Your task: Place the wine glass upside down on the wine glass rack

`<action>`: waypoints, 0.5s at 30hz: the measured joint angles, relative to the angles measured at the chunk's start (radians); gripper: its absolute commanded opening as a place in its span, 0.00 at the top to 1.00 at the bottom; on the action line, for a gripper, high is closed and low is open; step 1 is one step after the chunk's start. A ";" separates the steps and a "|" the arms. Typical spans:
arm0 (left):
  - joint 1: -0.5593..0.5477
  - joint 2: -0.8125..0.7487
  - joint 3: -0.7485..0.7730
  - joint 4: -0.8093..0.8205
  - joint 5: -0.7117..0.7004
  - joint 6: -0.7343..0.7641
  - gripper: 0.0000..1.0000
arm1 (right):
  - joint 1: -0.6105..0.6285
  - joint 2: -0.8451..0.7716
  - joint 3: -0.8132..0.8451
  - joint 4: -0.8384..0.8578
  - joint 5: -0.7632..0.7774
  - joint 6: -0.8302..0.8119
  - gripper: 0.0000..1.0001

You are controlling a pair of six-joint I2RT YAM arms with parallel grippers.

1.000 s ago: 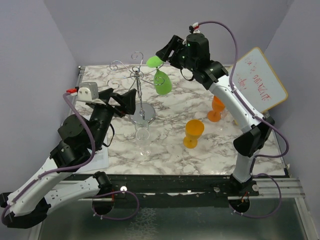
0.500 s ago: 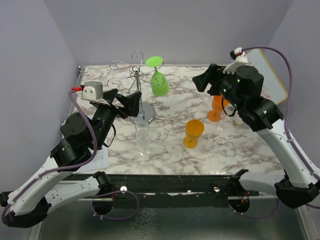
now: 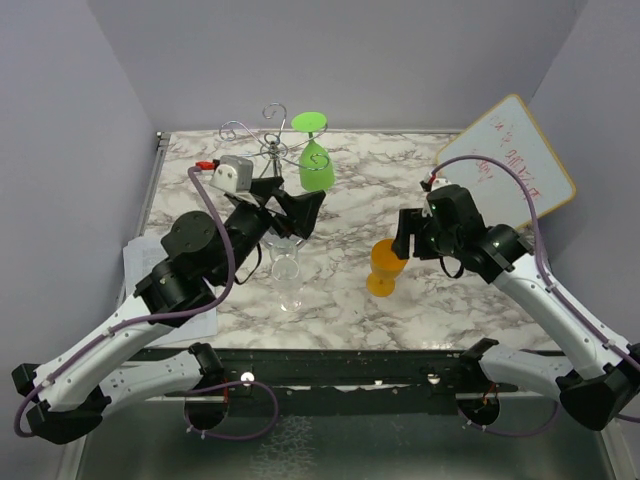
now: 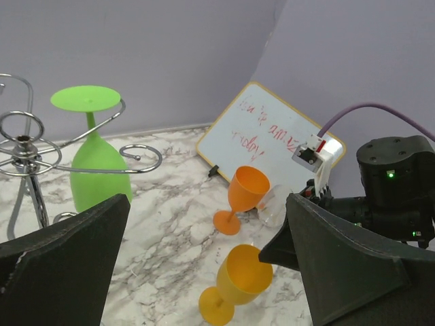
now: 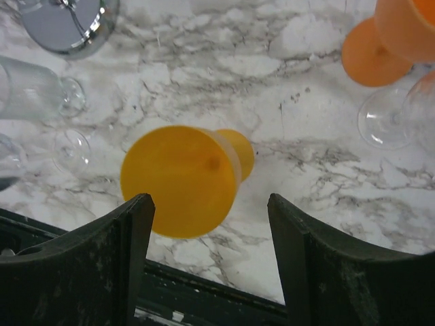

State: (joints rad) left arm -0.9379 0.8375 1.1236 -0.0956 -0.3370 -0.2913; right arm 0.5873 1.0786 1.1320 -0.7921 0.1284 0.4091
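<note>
**Hanging Glasses on the Rack: Handling and Workspace**

**Position of parts.** The rack (image 3: 272,150) stands at the far side of the desk (image 3: 350,215). One green glass (image 3: 315,170) hangs from it upside down, foot uppermost in a wire arm. A yellow glass (image 5: 180,180) stands upright on the desk, well apart from the rack and directly beneath the right pincer (image 5: 211,200). It appears to be the next piece to hang.

**Pincer state.** The right pincer is spread wide, one finger over the bowl of the yellow glass and the other to the right of it, touching nothing. The left pincer (image 4: 207,204) is also spread wide and empty, hovering near the rack.

**Handling.** The yellow glass looks like moulded plastic, so it is probably light, stiff and not prone to shatter. Its smooth wall may slip under a weak grip. The wide bowl on a thin stem is likely to tip if nudged. Grip across the bowl, leaving stem and foot free to slide into a wire arm.

**Surface and room.**
- The desk top is a flat marble pattern, probably slick.
- An orange glass (image 5: 380,58) and clear glasses (image 3: 288,275) stand nearby. The clear ones are probably fragile, so route around them.
- A whiteboard (image 3: 515,160) leans at the right.
- Plain lilac walls (image 3: 400,60) enclose three sides.
</note>
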 measured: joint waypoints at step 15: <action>0.000 0.055 -0.021 0.042 0.043 -0.039 0.01 | 0.041 0.048 -0.086 -0.078 -0.054 -0.016 0.56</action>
State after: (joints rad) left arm -0.9379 0.8928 1.1027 -0.0532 -0.2939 -0.3298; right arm 0.6281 1.1263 1.0462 -0.8703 0.0742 0.3927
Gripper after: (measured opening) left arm 0.987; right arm 0.494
